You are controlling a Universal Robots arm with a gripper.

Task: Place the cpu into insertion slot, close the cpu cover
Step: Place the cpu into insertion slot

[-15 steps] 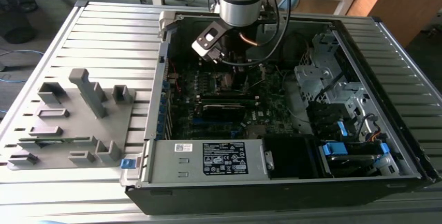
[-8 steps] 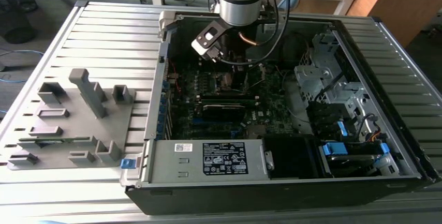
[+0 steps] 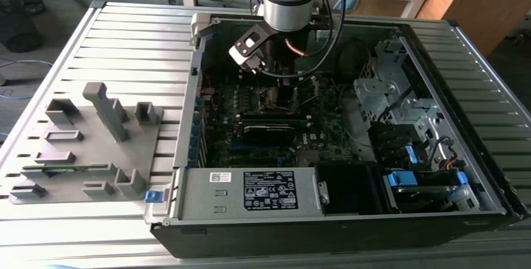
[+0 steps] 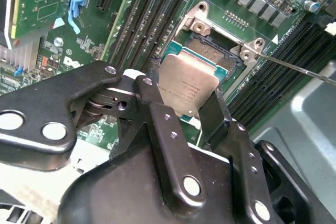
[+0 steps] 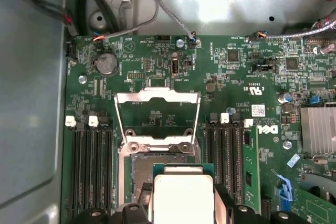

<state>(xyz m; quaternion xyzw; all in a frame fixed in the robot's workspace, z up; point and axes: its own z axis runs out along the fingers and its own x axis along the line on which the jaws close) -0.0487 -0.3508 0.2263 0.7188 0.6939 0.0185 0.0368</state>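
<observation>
The tool (image 4: 181, 94) is set wide on the cpu (image 4: 187, 85), one black finger (image 4: 148, 98) on each of two opposite edges, silver face up. It holds the chip right at the insertion slot (image 4: 209, 50), covering part of the black socket; whether chip and socket touch cannot be told. In the first wrist view the cpu cover (image 5: 156, 96) stands swung open at the slot's far edge, its hollow frame upright over the motherboard (image 5: 147, 56), with memory slots (image 5: 89, 166) running along both sides. The thin wire lever (image 4: 294, 66) angles away from a socket corner. In the exterior view the arm reaches down into the open computer case (image 3: 464, 51), which lies on the slatted table (image 3: 124, 39) beside a grey fixture (image 3: 91, 145) near the table's edge at the exterior view's left.
</observation>
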